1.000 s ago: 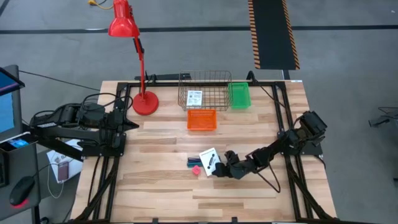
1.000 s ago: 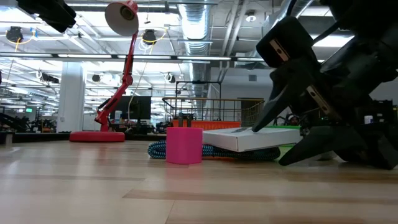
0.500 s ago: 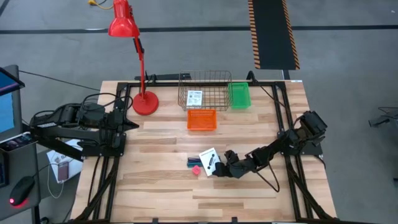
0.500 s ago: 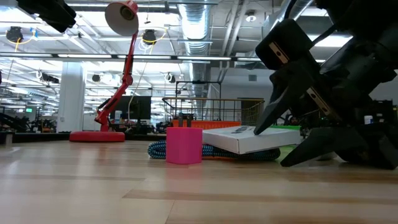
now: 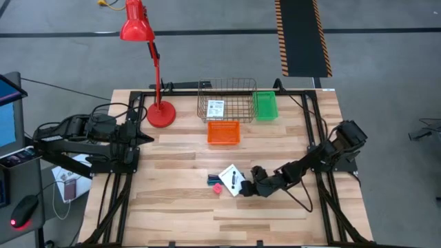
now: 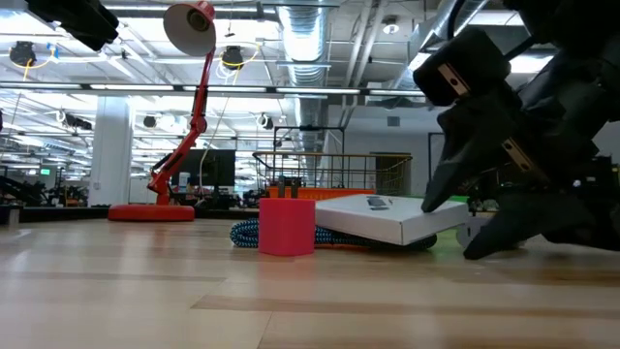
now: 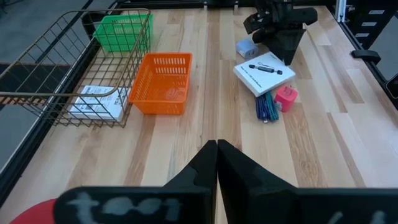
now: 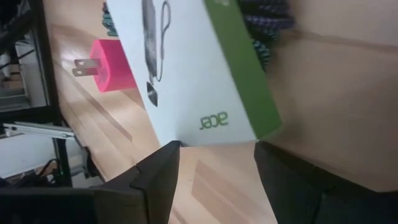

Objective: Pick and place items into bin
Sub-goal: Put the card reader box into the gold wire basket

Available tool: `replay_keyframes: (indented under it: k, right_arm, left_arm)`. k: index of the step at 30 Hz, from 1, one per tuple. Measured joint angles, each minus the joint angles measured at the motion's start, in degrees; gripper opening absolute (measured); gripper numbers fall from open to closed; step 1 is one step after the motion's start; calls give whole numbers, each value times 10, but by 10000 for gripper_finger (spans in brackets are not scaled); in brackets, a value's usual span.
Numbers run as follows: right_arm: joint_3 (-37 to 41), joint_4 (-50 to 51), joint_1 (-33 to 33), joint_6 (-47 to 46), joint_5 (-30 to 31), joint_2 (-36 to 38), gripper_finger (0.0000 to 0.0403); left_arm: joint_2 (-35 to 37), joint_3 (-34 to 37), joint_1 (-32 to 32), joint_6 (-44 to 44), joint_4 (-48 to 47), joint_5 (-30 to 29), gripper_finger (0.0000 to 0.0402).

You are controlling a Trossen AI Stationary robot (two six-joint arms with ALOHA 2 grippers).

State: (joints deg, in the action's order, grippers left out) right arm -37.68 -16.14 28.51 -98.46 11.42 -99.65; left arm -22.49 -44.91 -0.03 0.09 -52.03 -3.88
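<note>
The right hand, fingers spread and empty, faces the white box, whose short end lies between them.

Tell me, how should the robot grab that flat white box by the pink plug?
Probably by its thin edge. The white box is flat and lies tilted on a coiled cable, one edge lifted. The right gripper sits on the side away from the pink plug, fingers open level with that edge, so one finger could go over and one under.
</note>
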Motion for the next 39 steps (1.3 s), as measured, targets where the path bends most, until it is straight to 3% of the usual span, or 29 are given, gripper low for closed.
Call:
replay_keyframes:
  k: [21, 39]
  right_arm:
    - [-1, 24, -9, 11, 65, 9, 210]
    - [-2, 4, -9, 25, 83, 10, 209]
  left_arm:
    - [0, 0, 0, -4, 0, 0, 0]
    - [0, 0, 0, -2, 0, 0, 0]
